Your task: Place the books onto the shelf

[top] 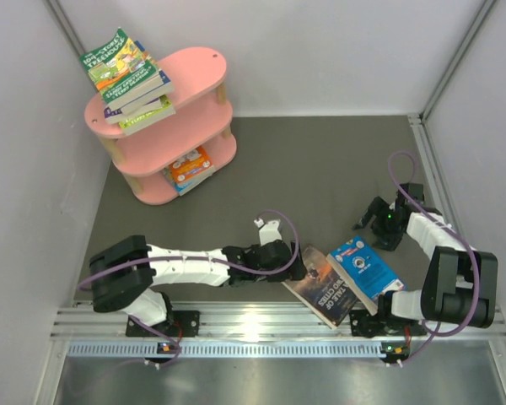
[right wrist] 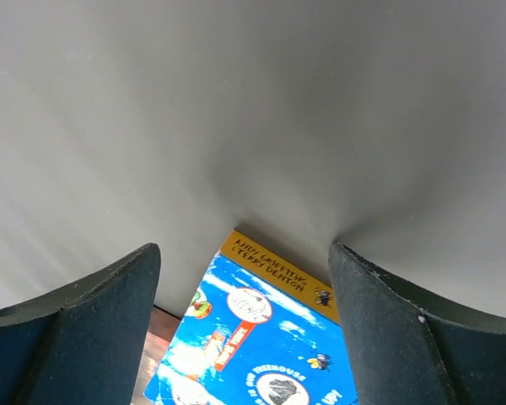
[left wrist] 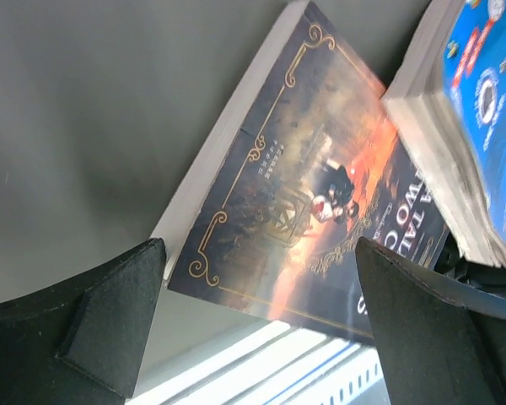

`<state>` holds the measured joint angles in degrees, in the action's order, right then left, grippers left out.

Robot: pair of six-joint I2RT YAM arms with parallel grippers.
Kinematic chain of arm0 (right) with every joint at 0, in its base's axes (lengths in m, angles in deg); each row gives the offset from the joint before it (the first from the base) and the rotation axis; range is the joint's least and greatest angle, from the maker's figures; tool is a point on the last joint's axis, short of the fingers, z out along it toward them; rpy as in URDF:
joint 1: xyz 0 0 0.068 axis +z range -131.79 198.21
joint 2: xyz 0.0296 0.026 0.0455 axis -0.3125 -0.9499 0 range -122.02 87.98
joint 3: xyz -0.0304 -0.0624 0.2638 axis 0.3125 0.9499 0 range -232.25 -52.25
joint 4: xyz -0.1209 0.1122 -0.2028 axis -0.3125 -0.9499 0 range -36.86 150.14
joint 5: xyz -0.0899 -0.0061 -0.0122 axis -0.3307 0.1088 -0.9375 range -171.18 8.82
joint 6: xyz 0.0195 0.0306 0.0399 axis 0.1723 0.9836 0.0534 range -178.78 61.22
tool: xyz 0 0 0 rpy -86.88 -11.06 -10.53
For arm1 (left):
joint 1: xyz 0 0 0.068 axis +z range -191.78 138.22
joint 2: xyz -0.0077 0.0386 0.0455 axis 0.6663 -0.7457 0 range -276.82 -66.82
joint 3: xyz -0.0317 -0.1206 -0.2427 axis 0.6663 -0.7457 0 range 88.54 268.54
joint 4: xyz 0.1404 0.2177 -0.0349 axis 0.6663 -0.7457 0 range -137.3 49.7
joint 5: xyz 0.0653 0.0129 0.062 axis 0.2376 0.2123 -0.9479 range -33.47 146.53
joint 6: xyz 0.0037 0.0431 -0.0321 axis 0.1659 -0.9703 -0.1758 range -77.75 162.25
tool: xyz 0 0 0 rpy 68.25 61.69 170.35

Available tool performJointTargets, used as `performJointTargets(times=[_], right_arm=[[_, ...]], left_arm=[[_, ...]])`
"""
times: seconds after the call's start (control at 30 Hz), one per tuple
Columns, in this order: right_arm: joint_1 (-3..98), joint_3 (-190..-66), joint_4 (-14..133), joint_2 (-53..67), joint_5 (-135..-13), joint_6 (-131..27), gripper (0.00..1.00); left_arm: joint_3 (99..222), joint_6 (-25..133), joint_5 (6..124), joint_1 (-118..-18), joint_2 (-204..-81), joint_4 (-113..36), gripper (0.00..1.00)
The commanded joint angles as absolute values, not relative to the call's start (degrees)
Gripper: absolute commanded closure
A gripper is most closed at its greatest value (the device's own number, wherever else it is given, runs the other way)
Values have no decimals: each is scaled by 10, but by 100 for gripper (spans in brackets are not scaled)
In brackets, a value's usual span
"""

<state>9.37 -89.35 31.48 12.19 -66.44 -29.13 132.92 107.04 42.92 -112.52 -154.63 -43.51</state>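
Just left of the dark book (top: 319, 288), the left gripper (top: 297, 268) hovers with jaws wide apart, the cover lying ahead of them and not held. The blue book (top: 367, 268) overlaps the dark book's right side. Beyond it hangs the right gripper (top: 386, 226), jaws also apart.

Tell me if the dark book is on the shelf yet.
Off it. The dark book lies on the table beside the left gripper, far from the shelf.
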Motion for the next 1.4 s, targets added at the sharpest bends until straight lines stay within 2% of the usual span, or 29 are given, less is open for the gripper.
performJointTargets(times=[0.0, 0.4, 0.53, 0.77, 0.87, 1.17, 1.37], right_arm=[[98, -862, 328, 112, -661, -296, 19], [109, -853, 331, 120, -663, -294, 19], [155, -825, 343, 131, -665, -270, 19], [353, -751, 439, 131, -653, -121, 19], [400, -728, 490, 115, -646, -76, 20], [433, -709, 528, 120, -670, -24, 22], [476, -668, 640, 120, -709, 55, 25]], left_arm=[[1315, 1149, 444, -1164, -1513, -507, 1], [1338, 1224, 324, -1235, -1451, -678, 1], [1317, 1224, 364, -1247, -1476, -605, 1], [1336, 1207, 400, -1258, -1559, -468, 1], [1352, 1204, 415, -1257, -1611, -447, 1], [1381, 1192, 424, -1247, -1667, -378, 1], [1397, 1177, 433, -1229, -1684, -334, 1]])
